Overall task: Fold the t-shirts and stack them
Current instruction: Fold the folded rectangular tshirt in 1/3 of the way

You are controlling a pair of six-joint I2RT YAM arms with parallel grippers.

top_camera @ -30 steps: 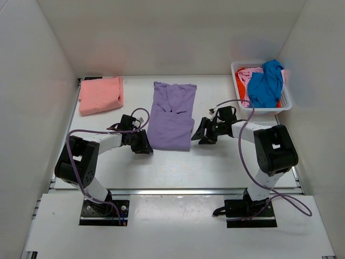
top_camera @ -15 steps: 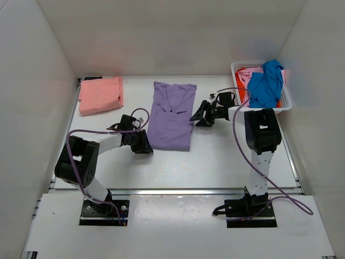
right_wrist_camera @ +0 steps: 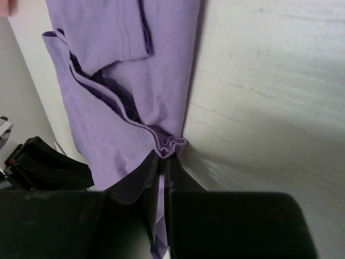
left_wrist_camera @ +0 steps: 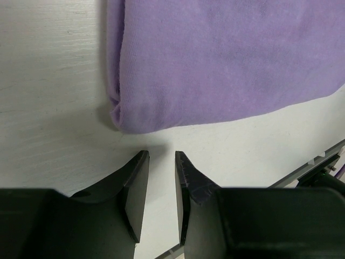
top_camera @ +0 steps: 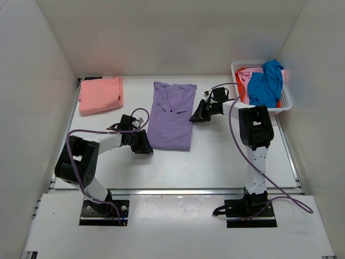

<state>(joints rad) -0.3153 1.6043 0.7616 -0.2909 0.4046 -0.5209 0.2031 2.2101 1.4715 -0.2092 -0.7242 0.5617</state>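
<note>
A lavender t-shirt [top_camera: 171, 116] lies lengthwise mid-table, partly folded, sleeves tucked in. My right gripper [top_camera: 195, 116] is at its right edge, about halfway along, and is shut on a bunched pinch of the lavender hem [right_wrist_camera: 171, 144]; the right gripper [right_wrist_camera: 164, 156] shows cloth between its closed fingers. My left gripper [top_camera: 144, 144] rests on the table at the shirt's near left corner [left_wrist_camera: 121, 116]. The left gripper [left_wrist_camera: 161, 154] is open a little, nothing between its fingers, just short of the cloth. A folded salmon-pink t-shirt [top_camera: 101, 95] lies at the far left.
A white lattice basket [top_camera: 267, 110] stands at the far right, holding a bright blue t-shirt [top_camera: 264, 86], an orange-red one [top_camera: 241, 86] and a pink one [top_camera: 253, 72]. White walls close in the table on three sides.
My right gripper moved from the shirt's near right corner farther up its right edge and closed on the cloth. The left arm stayed still.
</note>
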